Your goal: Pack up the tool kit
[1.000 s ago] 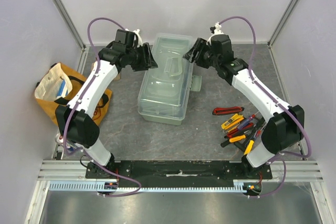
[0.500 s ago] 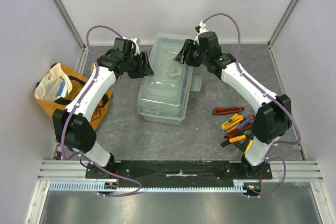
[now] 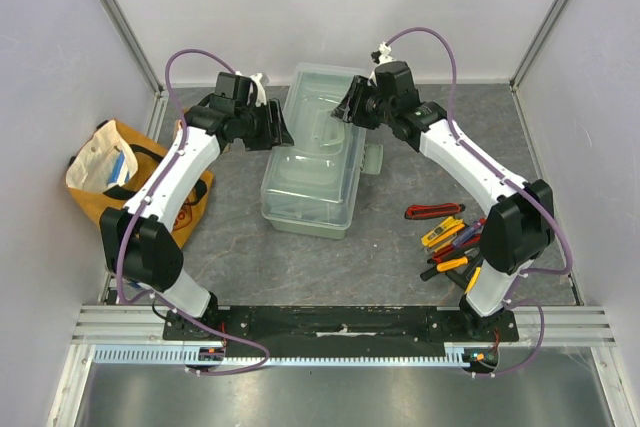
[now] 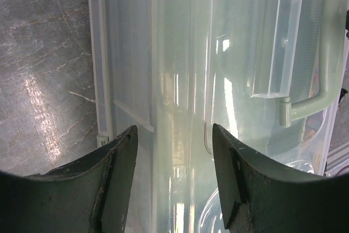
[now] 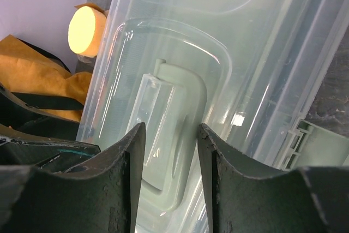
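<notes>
The pale sage-green toolbox with a translucent lid stands shut in the middle of the table. My left gripper is open at the box's left edge; in the left wrist view its jaws hang over the lid, with the carry handle to the right. My right gripper is open over the lid's far part; in the right wrist view its jaws stand on either side of the handle. Small hand tools with red, yellow, blue and black handles lie at the right.
A yellow-orange cloth bag lies at the left by the wall, also seen in the right wrist view. A latch sticks out of the box's right side. Walls close in the back and both sides.
Both grippers have moved in toward the toolbox. The right gripper came left over the lid's handle. The toolbox and tools have not moved.
</notes>
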Motion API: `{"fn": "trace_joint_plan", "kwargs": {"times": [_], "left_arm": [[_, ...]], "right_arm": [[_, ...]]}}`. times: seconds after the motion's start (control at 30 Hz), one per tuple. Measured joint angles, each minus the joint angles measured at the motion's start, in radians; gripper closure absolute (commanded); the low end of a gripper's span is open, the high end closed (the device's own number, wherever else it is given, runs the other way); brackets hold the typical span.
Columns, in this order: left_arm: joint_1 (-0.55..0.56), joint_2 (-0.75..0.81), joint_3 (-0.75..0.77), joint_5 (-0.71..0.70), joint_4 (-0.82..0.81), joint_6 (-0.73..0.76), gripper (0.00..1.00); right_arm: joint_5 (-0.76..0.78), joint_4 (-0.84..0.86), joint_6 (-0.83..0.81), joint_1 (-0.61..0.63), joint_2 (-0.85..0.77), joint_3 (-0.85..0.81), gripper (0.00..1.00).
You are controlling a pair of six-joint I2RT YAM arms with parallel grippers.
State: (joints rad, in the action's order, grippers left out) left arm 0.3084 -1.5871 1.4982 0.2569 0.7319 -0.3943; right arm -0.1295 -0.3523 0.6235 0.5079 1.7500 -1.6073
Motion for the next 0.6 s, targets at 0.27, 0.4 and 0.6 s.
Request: {"fn": "trace_joint_plan", "kwargs": {"times": [0.27,0.4,0.6], "left_arm": [[-0.015,0.001,-0.010,0.020,-0.004,0.003,0.38],[-0.023,0.004,-0.028,0.045,-0.025,0.002,0.38],[-0.026,0.013,-0.043,0.052,-0.043,0.000,0.39]], "right_arm": [[-0.059,0.106,0.089,-0.005,-0.016,0.079,0.57],[-0.067,0.145,0.119,-0.010,-0.029,0.112,0.57],[-0.067,0.164,0.128,-0.010,-0.040,0.132,0.56]]}}
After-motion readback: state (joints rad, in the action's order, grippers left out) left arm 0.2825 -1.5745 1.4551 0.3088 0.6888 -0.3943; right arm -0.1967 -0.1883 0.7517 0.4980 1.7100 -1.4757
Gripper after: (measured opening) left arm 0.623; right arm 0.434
